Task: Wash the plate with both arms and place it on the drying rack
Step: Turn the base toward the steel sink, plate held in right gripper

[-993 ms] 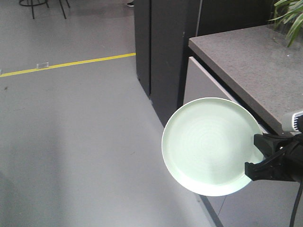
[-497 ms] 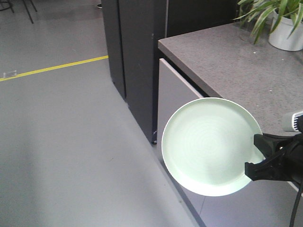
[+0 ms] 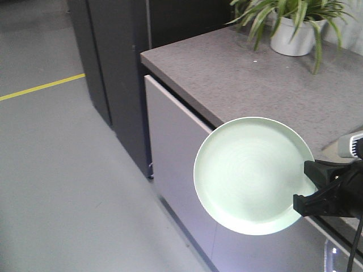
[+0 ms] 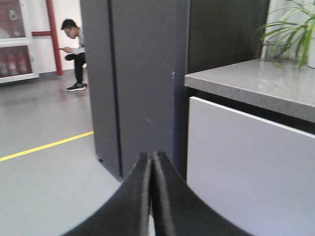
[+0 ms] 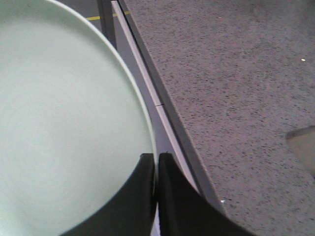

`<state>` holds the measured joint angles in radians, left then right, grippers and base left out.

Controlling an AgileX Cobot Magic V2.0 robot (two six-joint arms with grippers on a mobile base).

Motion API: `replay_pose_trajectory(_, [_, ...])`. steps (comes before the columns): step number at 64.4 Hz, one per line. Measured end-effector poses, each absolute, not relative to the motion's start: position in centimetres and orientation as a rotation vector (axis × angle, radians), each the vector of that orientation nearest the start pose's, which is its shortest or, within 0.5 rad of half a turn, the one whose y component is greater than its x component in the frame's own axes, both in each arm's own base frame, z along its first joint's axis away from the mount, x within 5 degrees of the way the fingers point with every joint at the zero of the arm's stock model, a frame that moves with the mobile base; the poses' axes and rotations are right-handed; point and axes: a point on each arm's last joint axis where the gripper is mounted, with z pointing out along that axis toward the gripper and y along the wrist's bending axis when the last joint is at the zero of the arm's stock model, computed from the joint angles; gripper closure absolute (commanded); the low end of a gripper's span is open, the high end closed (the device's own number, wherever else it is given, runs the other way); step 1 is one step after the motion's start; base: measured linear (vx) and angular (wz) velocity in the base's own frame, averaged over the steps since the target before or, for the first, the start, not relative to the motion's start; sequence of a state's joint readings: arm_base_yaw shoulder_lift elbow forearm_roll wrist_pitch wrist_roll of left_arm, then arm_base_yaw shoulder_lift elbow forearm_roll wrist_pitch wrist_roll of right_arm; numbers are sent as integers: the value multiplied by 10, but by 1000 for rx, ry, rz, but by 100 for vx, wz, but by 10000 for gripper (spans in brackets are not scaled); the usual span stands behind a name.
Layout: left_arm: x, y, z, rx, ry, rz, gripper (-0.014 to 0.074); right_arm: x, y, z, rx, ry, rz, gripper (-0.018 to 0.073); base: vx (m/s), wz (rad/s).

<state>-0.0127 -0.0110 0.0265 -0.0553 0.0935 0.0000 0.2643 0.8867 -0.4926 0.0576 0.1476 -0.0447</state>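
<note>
Plate (image 3: 249,173) now nearer potted plant (image 3: 292,34)

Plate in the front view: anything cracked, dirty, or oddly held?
Nothing stands out. The plate looks whole and clean, clamped at its right rim by the right pincer alone, in the air beside the countertop. The left pincer is shut and empty.
</note>
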Motion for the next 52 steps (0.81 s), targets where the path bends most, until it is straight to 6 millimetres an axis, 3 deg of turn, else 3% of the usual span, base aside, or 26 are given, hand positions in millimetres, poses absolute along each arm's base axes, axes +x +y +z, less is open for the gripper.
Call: replay_pose_trajectory(52, [57, -1, 196, -30, 1592, -57, 602, 172, 47, 271, -260, 2013, 183, 567, 8, -32])
